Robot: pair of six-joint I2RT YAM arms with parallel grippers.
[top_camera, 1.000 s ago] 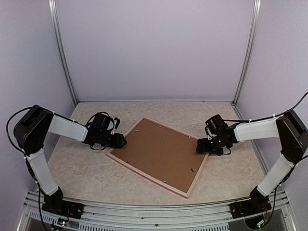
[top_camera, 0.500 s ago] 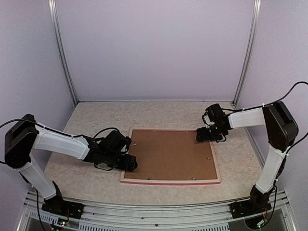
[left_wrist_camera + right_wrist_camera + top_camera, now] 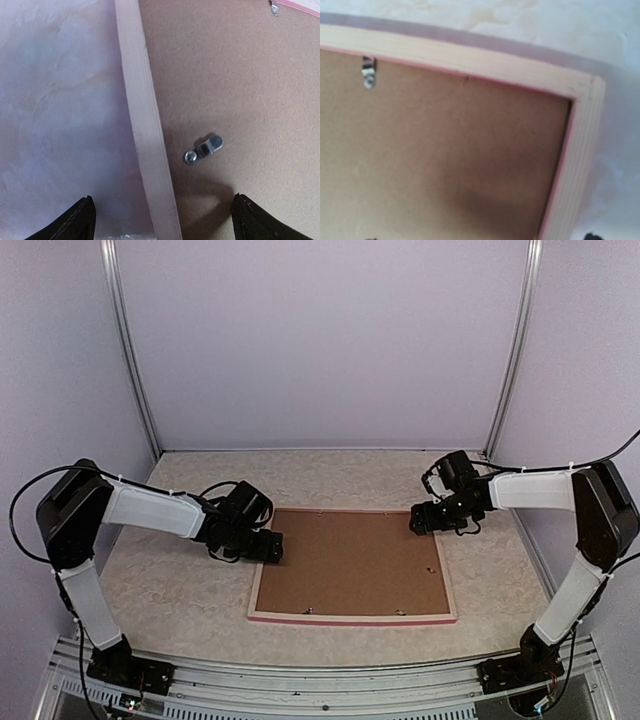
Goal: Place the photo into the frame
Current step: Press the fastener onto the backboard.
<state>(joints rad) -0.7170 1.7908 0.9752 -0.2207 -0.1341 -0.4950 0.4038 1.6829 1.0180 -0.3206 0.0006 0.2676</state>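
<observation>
Frame (image 3: 352, 617) face-down on marbled bench (image 3: 170, 590): pale wood rails, brown board (image 3: 350, 560) back, metal clip (image 3: 202, 149). Left pincer (image 3: 272, 548) apart astride left rail, moved up it since earlier; right pincer (image 3: 420, 522) apart at far-right corner.

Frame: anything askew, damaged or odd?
Nothing stands out. The frame lies back-up, flat, roughly square to the near edge of the table, with the brown backing board seated inside; no damage visible. The photo is not in view.
</observation>
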